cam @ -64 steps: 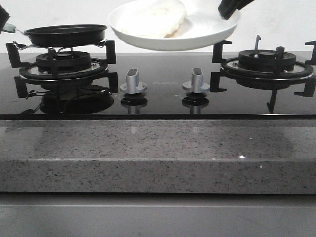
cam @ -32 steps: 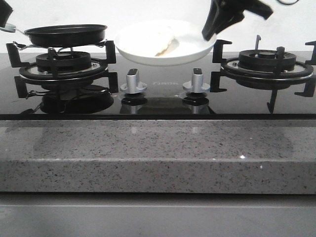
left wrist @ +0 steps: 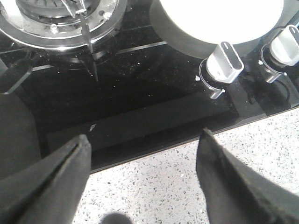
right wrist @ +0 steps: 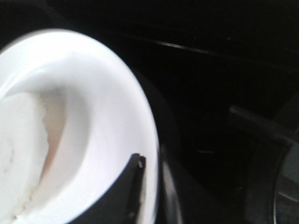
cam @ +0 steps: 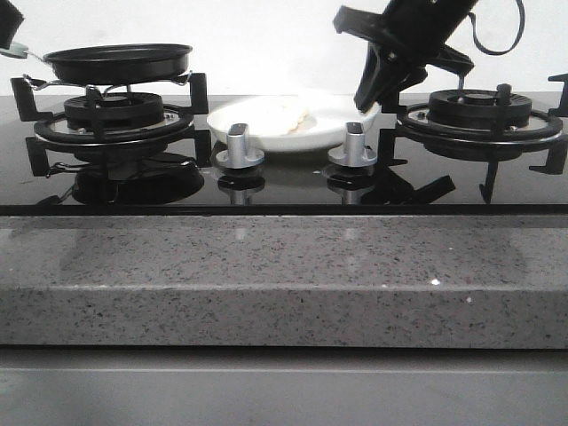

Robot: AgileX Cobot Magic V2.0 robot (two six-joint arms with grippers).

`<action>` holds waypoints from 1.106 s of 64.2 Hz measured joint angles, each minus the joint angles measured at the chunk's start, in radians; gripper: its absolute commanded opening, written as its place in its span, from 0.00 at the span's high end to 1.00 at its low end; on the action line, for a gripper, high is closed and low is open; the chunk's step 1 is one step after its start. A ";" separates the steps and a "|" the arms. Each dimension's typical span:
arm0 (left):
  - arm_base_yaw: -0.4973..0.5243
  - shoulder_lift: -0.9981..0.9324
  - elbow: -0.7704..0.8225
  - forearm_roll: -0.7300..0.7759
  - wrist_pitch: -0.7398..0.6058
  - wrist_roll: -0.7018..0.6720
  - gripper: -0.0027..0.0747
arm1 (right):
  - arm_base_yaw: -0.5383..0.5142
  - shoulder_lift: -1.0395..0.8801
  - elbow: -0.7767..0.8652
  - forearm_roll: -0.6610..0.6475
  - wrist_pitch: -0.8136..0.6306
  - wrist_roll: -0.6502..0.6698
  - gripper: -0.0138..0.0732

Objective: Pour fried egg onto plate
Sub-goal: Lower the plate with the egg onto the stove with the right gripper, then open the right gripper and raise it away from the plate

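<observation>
The white plate (cam: 266, 133) sits low on the black cooktop, between the two burners and behind the knobs. The pale fried egg (cam: 288, 114) lies in it, toward the plate's middle. My right gripper (cam: 366, 102) is shut on the plate's right rim. In the right wrist view one finger is inside the rim and one outside (right wrist: 150, 161), with the plate (right wrist: 103, 121) and the egg (right wrist: 23, 154) close by. My left gripper (left wrist: 145, 140) is open and empty over the cooktop's front edge. The plate's edge (left wrist: 219, 18) shows beyond it.
The black frying pan (cam: 117, 62) rests on the left burner with its handle toward the far left. Two silver knobs (cam: 240, 146) (cam: 352, 144) stand just in front of the plate. The right burner grate (cam: 479, 111) is beside my right gripper. A speckled stone counter (cam: 284, 275) runs along the front.
My right gripper has lowered the plate with the egg from high above the stove down to the cooktop between the burners. The pan has not moved.
</observation>
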 measured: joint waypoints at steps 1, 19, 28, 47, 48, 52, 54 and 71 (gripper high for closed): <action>0.000 0.000 0.000 0.000 0.000 0.000 0.36 | 0.000 0.000 0.000 0.002 0.000 0.000 0.51; -0.001 0.000 0.000 0.000 0.000 -0.002 0.36 | 0.000 -0.010 -0.037 0.004 0.024 0.000 0.40; -0.001 0.000 0.000 0.000 0.000 -0.002 0.36 | 0.002 -0.082 -0.026 -0.003 0.060 0.000 0.40; -0.001 -0.002 0.000 -0.001 0.000 -0.002 0.36 | 0.042 -0.446 0.324 -0.056 -0.018 -0.021 0.40; -0.001 -0.002 0.000 -0.001 0.000 -0.002 0.36 | 0.042 -0.464 0.343 -0.059 -0.022 -0.021 0.40; -0.001 -0.002 0.000 -0.001 0.000 -0.002 0.36 | 0.042 -0.546 0.430 -0.073 -0.039 -0.022 0.40; -0.001 -0.002 0.000 -0.001 0.000 -0.002 0.36 | 0.042 -0.590 0.476 -0.081 -0.046 -0.022 0.40; -0.001 -0.002 0.000 -0.001 0.000 -0.002 0.36 | 0.042 -0.922 0.795 -0.095 -0.053 -0.026 0.40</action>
